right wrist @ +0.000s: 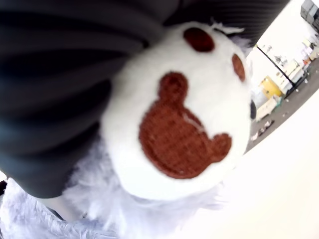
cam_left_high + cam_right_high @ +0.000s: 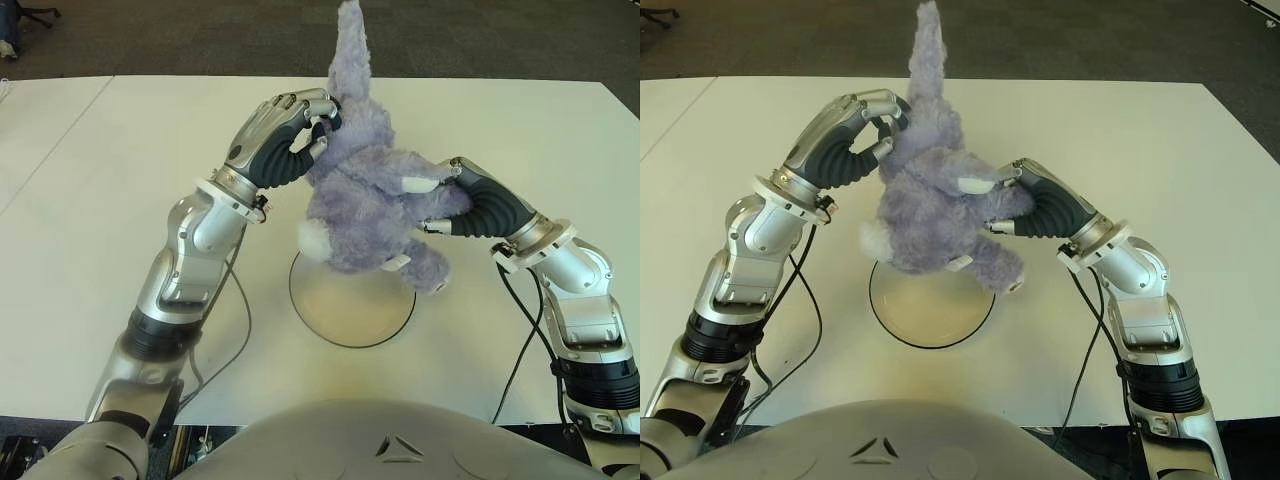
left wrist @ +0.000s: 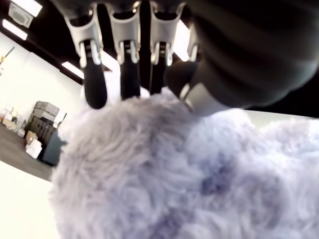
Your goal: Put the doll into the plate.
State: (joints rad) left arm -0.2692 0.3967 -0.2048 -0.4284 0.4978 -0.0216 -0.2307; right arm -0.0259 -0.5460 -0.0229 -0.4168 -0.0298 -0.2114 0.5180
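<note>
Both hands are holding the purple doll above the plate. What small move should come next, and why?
Probably lower both hands together, straight down. The doll hangs gripped between the left hand and the right hand, directly over the plate on the white table, not yet resting in it. A short descent should seat it before the fingers open.

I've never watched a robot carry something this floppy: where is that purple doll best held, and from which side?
By its thick body, squeezed from both sides. The doll is soft and limp, so the left hand presses in from the robot's left and the right hand from its right, holding it above the plate.
</note>
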